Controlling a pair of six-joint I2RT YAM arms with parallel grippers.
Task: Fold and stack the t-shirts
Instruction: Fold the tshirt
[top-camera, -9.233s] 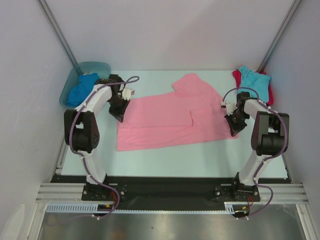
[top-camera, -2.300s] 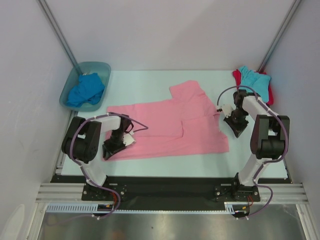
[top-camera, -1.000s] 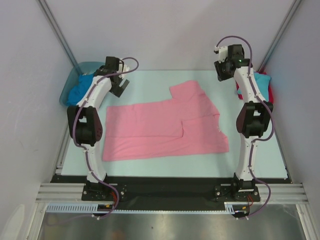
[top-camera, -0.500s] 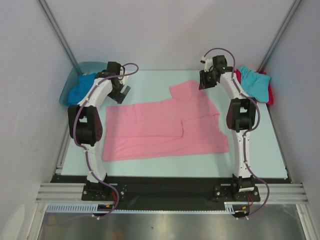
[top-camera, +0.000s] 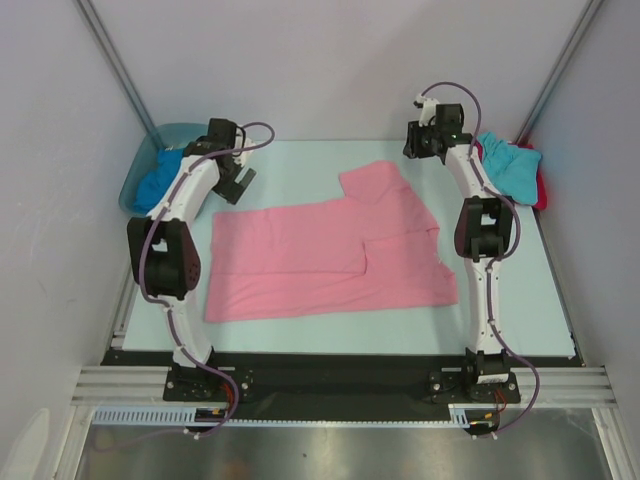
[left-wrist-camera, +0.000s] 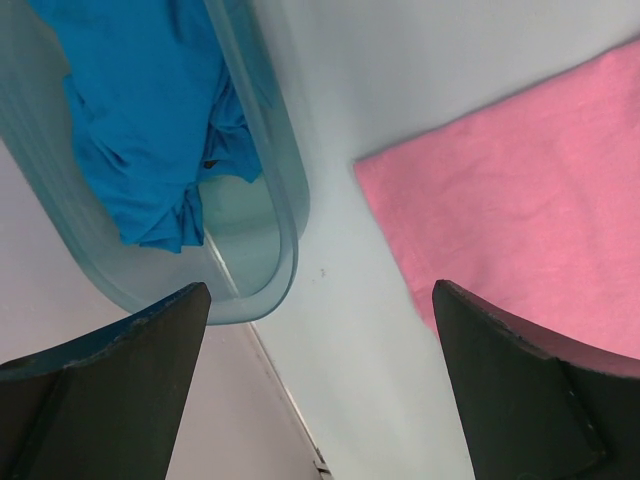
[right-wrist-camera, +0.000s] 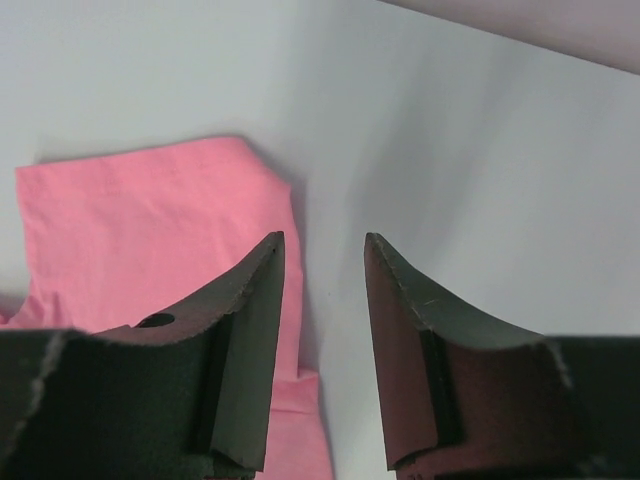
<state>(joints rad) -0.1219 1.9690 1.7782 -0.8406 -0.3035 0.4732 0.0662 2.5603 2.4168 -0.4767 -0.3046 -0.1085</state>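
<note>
Top external view: a pink t-shirt (top-camera: 330, 250) lies spread flat across the middle of the pale worktop (top-camera: 300, 155), with one sleeve reaching toward the far right and a stepped cloth edge showing near its centre. At the far left corner a blue-green translucent tub (top-camera: 190, 131) holds a crumpled royal blue t-shirt (top-camera: 158, 182). At the far right corner a bunched turquoise t-shirt (top-camera: 508, 163) sits on top of a red t-shirt (top-camera: 541, 190), of which only a strip shows. Both arms are stretched out toward the back of the worktop. The left tool (top-camera: 236, 181) hangs between the tub and the pink shirt's far left corner, touching neither. The right tool (top-camera: 418, 143) hangs beyond the pink sleeve, near the turquoise shirt. From the left wrist, the dark fingers (left-wrist-camera: 110, 370) stand wide apart with nothing between them; below lie the tub's rounded end, the blue cloth inside it, bare worktop and a corner of the pink cloth. From the right wrist, the fingers (right-wrist-camera: 245, 340) stand with only a narrow gap between them and grip nothing; the pink sleeve's corner lies beneath the left-hand finger in that view, and the rest is bare worktop.
</note>
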